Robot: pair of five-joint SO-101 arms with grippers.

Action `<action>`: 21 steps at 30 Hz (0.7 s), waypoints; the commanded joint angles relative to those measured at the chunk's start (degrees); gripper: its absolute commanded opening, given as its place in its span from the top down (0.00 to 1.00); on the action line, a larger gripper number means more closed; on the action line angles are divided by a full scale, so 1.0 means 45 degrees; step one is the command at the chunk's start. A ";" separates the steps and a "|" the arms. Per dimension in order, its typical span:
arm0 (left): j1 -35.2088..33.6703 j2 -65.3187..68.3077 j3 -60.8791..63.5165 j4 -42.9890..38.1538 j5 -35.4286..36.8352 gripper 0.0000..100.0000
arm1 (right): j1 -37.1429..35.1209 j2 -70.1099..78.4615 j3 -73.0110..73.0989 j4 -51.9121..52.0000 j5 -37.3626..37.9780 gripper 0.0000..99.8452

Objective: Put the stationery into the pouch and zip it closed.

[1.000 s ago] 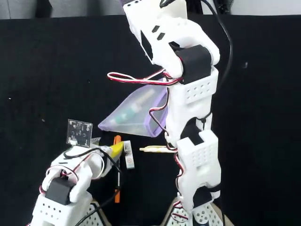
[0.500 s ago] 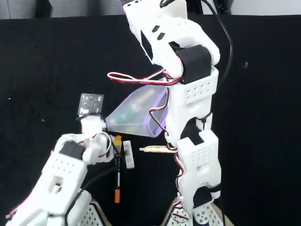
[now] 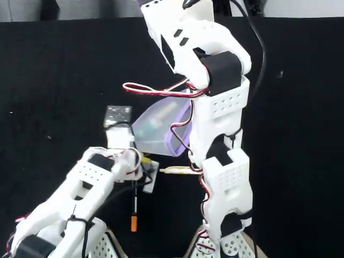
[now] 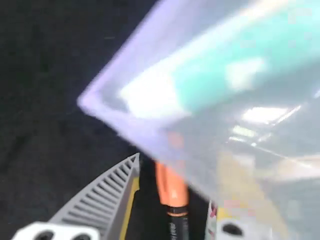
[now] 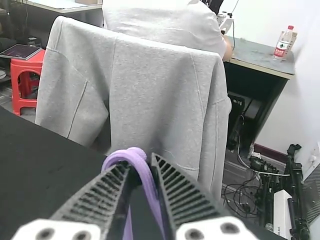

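Above the black table (image 3: 54,80), the right gripper (image 5: 142,165) pinches the pouch (image 3: 157,131) by its purple rim. A teal item (image 4: 235,65) lies inside. The left gripper (image 3: 122,141) is at the pouch's corner, over an orange pen (image 3: 134,212); its grip cannot be told.

**High view.** You look down from a fixed camera on the side of the arms' bases, facing across the black table (image 3: 48,80). The right arm (image 3: 220,107) stands tall at mid-frame and the left arm (image 3: 91,183) sits low beside it.

**Left wrist view.** Your camera sits very close against the pouch (image 4: 240,90) and is aimed past it at the table. An orange pen (image 4: 170,187) lies just beyond.

**Right wrist view.** Your camera looks out level along the right gripper (image 5: 141,162), past the table's edge and into the room, towards a grey garment (image 5: 140,90) hung over a chair.

**Shared ground.** The pouch appears in all three views, as a purple edge in the right wrist view. The pen appears in the high and left wrist views.
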 commanded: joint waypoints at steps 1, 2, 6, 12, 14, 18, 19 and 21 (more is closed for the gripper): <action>0.0654 0.0879 -0.0889 -0.0469 0.0078 0.76 | 0.0176 -0.0029 -0.0225 -0.0293 -0.0059 0.99; 0.0479 0.1172 -0.1084 -0.0371 0.0078 0.76 | 0.0176 -0.0029 -0.0225 -0.0274 -0.0059 0.99; -0.0381 0.2286 -0.1709 -0.0332 0.0117 0.76 | 0.0176 -0.0029 -0.0225 -0.0274 -0.0059 0.99; -0.0400 0.2520 -0.2178 0.0567 0.0020 0.84 | 0.0176 -0.0029 -0.0225 -0.0274 -0.0059 0.99; -0.0400 0.2501 -0.2178 0.0625 0.0020 0.89 | 0.0176 -0.0029 -0.0225 -0.0274 -0.0059 0.99; -0.0400 0.2637 -0.2276 0.0645 0.0000 0.93 | 0.0176 -0.0029 -0.0225 -0.0274 -0.0059 0.99; -0.0400 0.2637 -0.2276 0.0703 0.0000 0.93 | 0.0176 -0.0029 -0.0225 -0.0274 -0.0059 0.99; -0.0400 0.2540 -0.2256 0.0742 -0.0234 0.94 | 0.0176 -0.0029 -0.0225 -0.0254 -0.0059 0.99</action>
